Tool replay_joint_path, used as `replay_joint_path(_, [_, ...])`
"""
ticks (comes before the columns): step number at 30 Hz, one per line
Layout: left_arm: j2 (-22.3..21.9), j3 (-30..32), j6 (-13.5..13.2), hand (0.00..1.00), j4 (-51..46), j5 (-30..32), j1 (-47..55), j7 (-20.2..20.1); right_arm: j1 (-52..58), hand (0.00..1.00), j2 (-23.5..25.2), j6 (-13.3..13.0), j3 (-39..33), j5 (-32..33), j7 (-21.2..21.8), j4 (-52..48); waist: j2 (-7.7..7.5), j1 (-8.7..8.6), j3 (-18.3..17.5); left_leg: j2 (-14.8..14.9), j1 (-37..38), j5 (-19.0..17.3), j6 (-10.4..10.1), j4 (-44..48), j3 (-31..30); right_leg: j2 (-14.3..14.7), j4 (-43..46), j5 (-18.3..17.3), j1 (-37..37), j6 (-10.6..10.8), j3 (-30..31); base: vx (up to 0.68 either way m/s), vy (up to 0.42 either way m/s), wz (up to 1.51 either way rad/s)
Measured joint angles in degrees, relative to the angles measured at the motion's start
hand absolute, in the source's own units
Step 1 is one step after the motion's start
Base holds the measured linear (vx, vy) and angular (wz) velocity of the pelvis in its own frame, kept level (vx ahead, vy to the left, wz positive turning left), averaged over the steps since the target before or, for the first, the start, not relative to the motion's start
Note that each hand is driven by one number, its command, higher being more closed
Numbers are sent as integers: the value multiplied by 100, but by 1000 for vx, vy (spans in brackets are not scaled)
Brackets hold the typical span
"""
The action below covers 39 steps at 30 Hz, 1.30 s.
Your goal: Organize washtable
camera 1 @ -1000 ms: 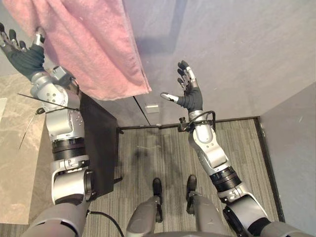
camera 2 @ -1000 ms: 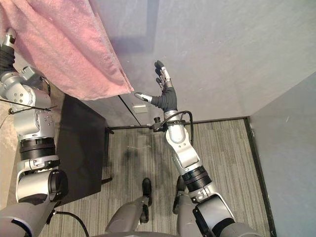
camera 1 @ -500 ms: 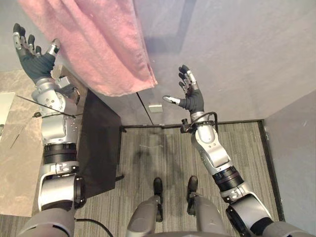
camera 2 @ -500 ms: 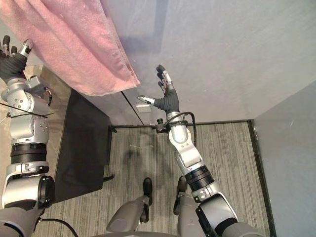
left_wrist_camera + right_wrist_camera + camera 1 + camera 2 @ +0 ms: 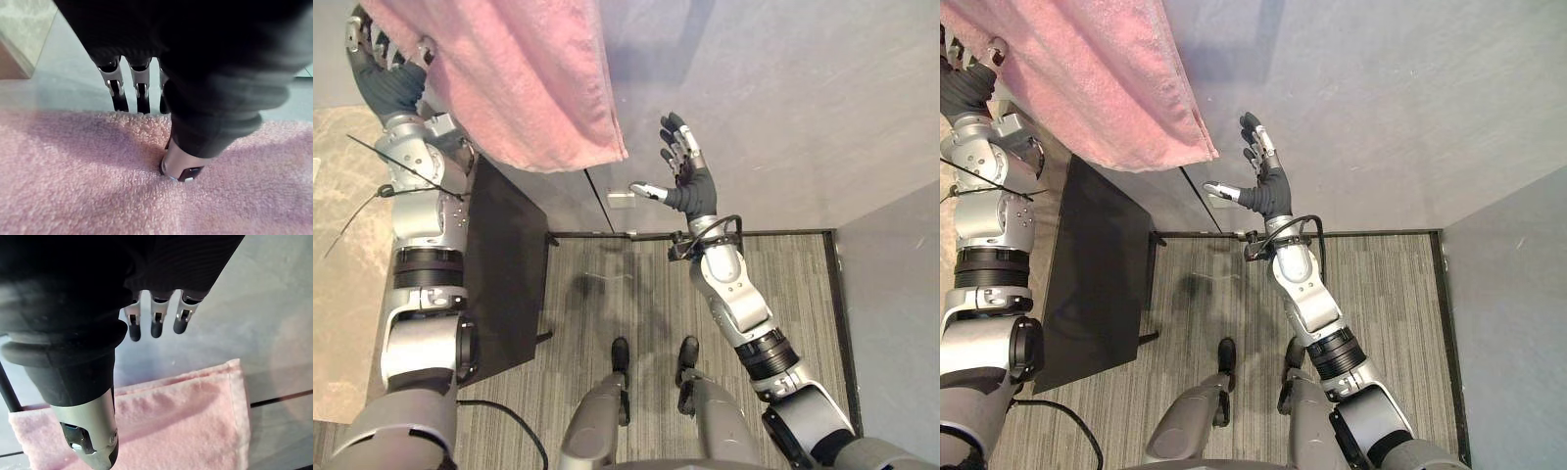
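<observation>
Grey wall [image 5: 783, 98], pink towel [image 5: 529, 78]; left hand [image 5: 386, 83] relaxed, thumb on it (wrist view); right hand [image 5: 688, 188] splayed.

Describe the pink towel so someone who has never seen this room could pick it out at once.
On the grey wall in front of the robot, the towel hangs at the upper left, above a black panel. The left hand is at the towel's left edge, and the open right hand is beside its lower right corner. It is the one pink, fluffy thing among grey and black surfaces.
</observation>
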Motion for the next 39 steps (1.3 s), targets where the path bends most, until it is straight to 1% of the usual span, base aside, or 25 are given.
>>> replay_joint_path(3, [0,-63,-12,100,-8,-109,-134,-4,-8,0,72,-6,21,2,-62,-206,1,4,1,11,-38,0,0,9,78,10,8,5,-71,-2,58,17,-2,-11])
replay_joint_path(6, [0,-78,-71,100,-13,-205,-155,4,-81,0,81,-128,20,3,-128,-447,1,-2,1,43,-38,-2,-3,63,183,39,8,5,-71,-4,114,28,-12,-10])
replay_joint_path(9, [0,-77,-105,100,-17,-206,-154,8,-285,0,78,-173,-71,6,-133,-446,1,-1,1,78,-37,-3,-5,74,197,73,12,5,-68,-4,110,9,-18,-2])
replay_joint_path(14, [-18,-80,-112,100,-39,-205,-153,5,-504,0,80,-173,-66,6,-132,-397,2,-5,2,84,-22,-4,-5,77,197,75,39,6,-69,-5,124,-20,3,0])
replay_joint_path(18, [-33,-94,-115,100,-72,-209,-151,7,-1111,0,84,-171,-74,74,-136,-62,3,9,3,101,-20,-4,-4,88,237,80,60,9,-69,-10,112,-15,1,1])
replay_joint_path(21, [-35,-94,-128,100,-131,-255,-151,6,-1416,0,95,-172,-68,203,-135,8,3,19,3,112,-20,-3,-4,92,244,87,60,11,-67,-13,109,0,0,0])
replay_joint_path(23, [-55,-94,-131,100,-142,-285,-151,6,-1670,0,99,-170,-77,318,-134,282,4,21,3,117,-21,-3,-4,97,246,90,58,11,-64,-13,106,0,0,0])
replay_joint_path(24, [-113,-94,-133,100,-188,-346,-152,5,-1921,0,101,-156,-88,419,-134,617,6,34,4,123,-24,-3,-4,102,242,94,53,12,-58,-13,92,0,0,0])
replay_joint_path(26, [-205,-121,-142,100,-304,-436,-155,3,-2178,0,110,-151,-146,523,-135,940,16,85,15,135,-31,-3,-4,106,225,103,31,14,-41,-16,69,9,-3,4])
replay_joint_path(27, [-272,-175,-191,100,-376,-457,-169,-6,-2416,0,124,-137,-261,621,-137,1207,28,151,33,154,-47,-4,-5,130,176,123,-14,32,-12,-43,37,13,-19,16])
replay_joint_path(29, [-324,-244,-257,100,-517,-526,-177,-21,-2798,0,111,-98,-374,801,-136,1503,54,180,57,178,-126,-4,-6,179,94,133,-38,35,-2,-50,-78,10,-26,22])
replay_joint_path(31, [-404,-317,-319,100,-564,-662,-242,-116,-3096,0,76,-64,-461,1022,-146,1691,63,302,115,198,-158,7,-23,189,43,145,-41,35,1,-51,-150,-1,-28,15])
replay_joint_path(34, [-432,-350,-368,100,-675,-710,-242,-140,-3157,0,36,-58,-456,1190,-141,1694,66,304,126,198,-227,21,-44,196,-49,138,-64,34,2,-51,-245,2,-9,18])
replay_joint_path(37, [-433,-402,-395,100,-699,-758,-244,-240,-3358,0,29,-46,-444,1360,-134,1978,66,317,126,198,-263,34,-62,198,-120,133,-68,33,8,-53,-319,-3,-2,12])
replay_joint_path(39, [-439,-551,-462,100,-757,-789,-244,-264,-3531,0,13,-39,-449,1499,-131,2153,66,340,126,199,-304,56,-95,197,-178,131,-77,33,8,-53,-370,-14,-7,14])
